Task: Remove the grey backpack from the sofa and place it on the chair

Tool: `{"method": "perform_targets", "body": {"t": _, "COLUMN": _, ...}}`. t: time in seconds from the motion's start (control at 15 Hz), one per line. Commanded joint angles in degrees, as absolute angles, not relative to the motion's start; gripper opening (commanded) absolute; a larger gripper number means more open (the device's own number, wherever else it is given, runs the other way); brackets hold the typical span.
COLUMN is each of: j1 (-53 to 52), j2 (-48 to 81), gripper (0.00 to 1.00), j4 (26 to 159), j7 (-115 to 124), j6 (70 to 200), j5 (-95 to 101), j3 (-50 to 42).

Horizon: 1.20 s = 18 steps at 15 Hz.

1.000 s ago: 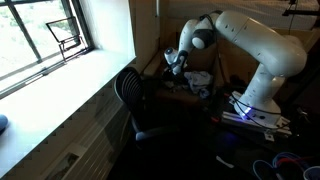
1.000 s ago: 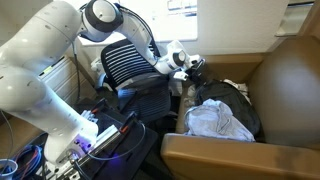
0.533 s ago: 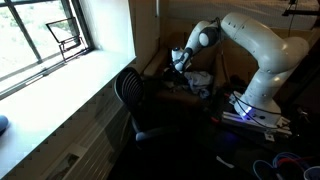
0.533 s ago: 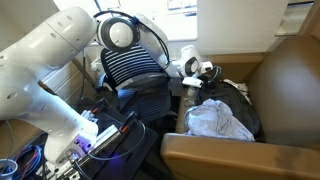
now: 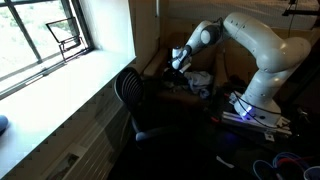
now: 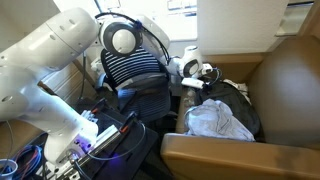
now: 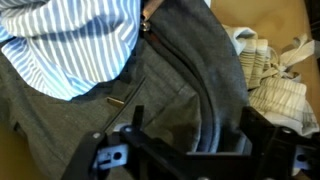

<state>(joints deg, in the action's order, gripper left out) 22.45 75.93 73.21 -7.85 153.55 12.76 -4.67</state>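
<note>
Bright daylight through a framed window [image 5: 40,40] above a wide pale sill [image 5: 75,85]; dim below, with tangled cables [image 5: 285,160] on the dark floor [image 5: 190,160].

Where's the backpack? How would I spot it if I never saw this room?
Find the big brown sofa in an exterior view. On its seat, by the robot's gripper, lies a heap of things. The grey backpack is the dark plain one with a long curved zip, not the pale crumpled cloth or the blue-striped shirt.
</note>
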Motion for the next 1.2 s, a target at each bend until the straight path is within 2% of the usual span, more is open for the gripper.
{"method": "perform_targets", "body": {"t": 0.0, "j1": 18.88, "j2": 76.77, "gripper": 0.66, "j4": 72.66, "j7": -5.31, "j6": 156.59, "j5": 10.75, "j3": -9.22}}
{"method": "perform_targets", "body": {"t": 0.6, "j1": 17.38, "j2": 78.69, "gripper": 0.02, "j4": 70.34, "j7": -3.14, "j6": 153.1, "j5": 8.82, "j3": -11.07}}
{"method": "perform_targets", "body": {"t": 0.8, "j1": 14.77, "j2": 78.38, "gripper": 0.0, "j4": 69.03, "j7": 3.18, "j6": 151.74, "j5": 7.13, "j3": -14.29}}
{"method": "perform_targets", "body": {"t": 1.13, "j1": 13.6, "j2": 64.88, "gripper": 0.01, "j4": 80.5, "j7": 9.85, "j6": 166.3, "j5": 7.92, "j3": -15.25}}
